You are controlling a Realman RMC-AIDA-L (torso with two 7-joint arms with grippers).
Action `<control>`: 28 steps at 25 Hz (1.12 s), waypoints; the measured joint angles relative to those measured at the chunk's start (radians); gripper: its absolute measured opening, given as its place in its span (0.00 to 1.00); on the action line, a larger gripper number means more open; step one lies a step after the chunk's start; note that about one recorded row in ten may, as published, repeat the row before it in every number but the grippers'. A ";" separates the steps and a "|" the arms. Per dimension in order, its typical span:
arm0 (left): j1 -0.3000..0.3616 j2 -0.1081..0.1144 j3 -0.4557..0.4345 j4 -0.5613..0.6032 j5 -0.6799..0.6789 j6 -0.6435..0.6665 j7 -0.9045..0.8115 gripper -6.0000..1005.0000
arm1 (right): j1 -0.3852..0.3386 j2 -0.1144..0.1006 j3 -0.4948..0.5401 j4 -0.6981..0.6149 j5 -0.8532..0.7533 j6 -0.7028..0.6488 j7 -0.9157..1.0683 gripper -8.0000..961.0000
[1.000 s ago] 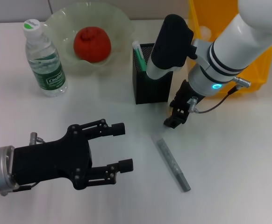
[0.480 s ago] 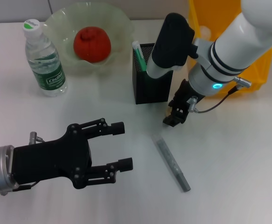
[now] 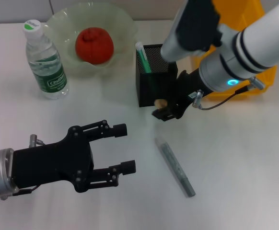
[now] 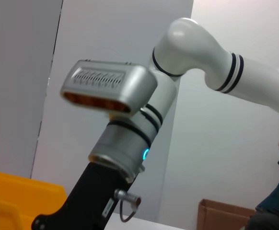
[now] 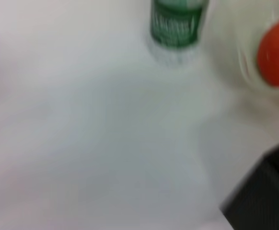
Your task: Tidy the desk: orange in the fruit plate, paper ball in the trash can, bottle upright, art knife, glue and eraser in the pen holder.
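1. The left gripper point(image 3: 118, 151) hangs nearest over the desk, idle, its black fingers spread wide and holding nothing.
2. Beyond it the art knife point(image 3: 176, 166) lies flat on the white desk point(image 3: 245, 158), a slim grey stick (light and stiff, likely best pinched mid-length across its narrow width).
3. The right gripper point(image 3: 162, 109) sits low beside the pen holder point(image 3: 155, 76), its tips seemingly pinched on the eraser point(image 3: 158, 102), a tiny tan block, light and slightly soft; the hold looks shallow.
4. Farther back, the bottle point(image 3: 44, 62) stands upright, the orange point(image 3: 94, 45) rests in the fruit plate point(image 3: 120, 21), and the trash can point(image 3: 266, 62) is at the right.
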 joint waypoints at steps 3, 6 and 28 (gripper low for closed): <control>0.001 0.000 -0.001 0.000 -0.001 -0.003 0.001 0.77 | -0.058 -0.001 0.066 -0.021 0.157 0.001 -0.099 0.49; 0.001 0.000 -0.002 0.000 -0.001 -0.003 0.000 0.77 | -0.116 -0.004 0.128 -0.040 0.313 -0.007 -0.198 0.49; 0.000 -0.001 0.004 0.000 -0.002 -0.031 0.002 0.77 | -0.272 -0.003 0.313 0.504 1.198 0.081 -1.198 0.51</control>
